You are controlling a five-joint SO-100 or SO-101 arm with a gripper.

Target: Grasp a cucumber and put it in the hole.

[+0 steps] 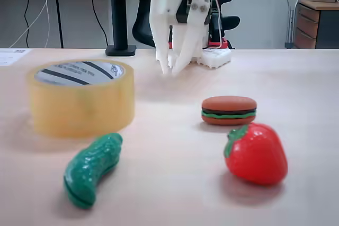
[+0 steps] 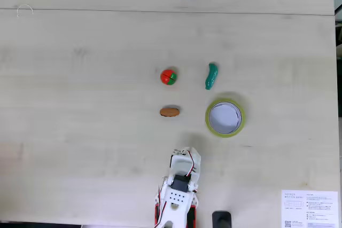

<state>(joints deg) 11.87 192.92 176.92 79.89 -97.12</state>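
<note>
Cucumber (image 2: 211, 76) lies on the table (image 2: 80, 105) just beside the tape roll (image 2: 225, 117), on the roll's far side from the arm, its long axis running roughly away from the base in the overhead fixed view. Gripper (image 1: 170, 70) hangs well short of it, fingertips nearly together, holding nothing. Hole (image 2: 224, 117) stands empty.

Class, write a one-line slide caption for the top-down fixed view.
Robot hand near the table edge, facing a cucumber, tape roll, strawberry and hamburger.
</note>
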